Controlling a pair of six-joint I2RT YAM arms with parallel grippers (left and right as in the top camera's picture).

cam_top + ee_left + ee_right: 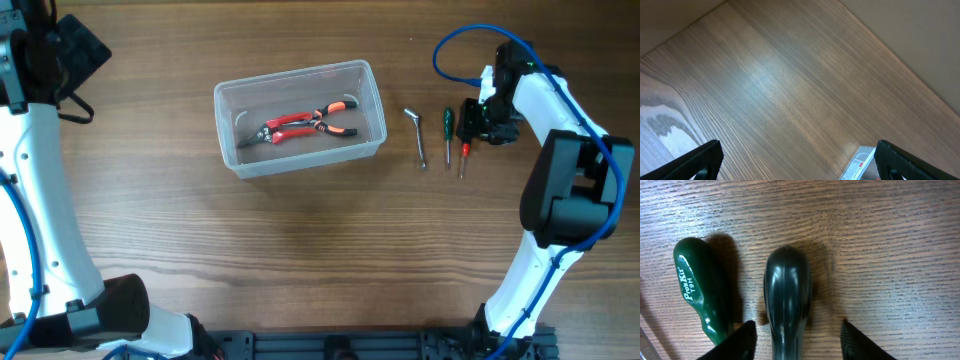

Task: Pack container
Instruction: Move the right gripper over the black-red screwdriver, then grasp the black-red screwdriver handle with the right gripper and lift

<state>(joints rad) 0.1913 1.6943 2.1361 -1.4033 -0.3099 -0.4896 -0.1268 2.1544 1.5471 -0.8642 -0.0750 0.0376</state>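
straddling the dark screwdriver handle [787, 290] w/ right gripper [799, 340] half open, nothing held; next i'd squeeze, lift, carry to container [310, 158].

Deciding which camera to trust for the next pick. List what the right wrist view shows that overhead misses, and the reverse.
Right wrist only: white lettering on the handle of the green screwdriver, and the right gripper open astride the handle of the dark screwdriver. Overhead only: the container holding red-handled pliers, and an L-shaped key. Both: those two screwdrivers on the wooden table.
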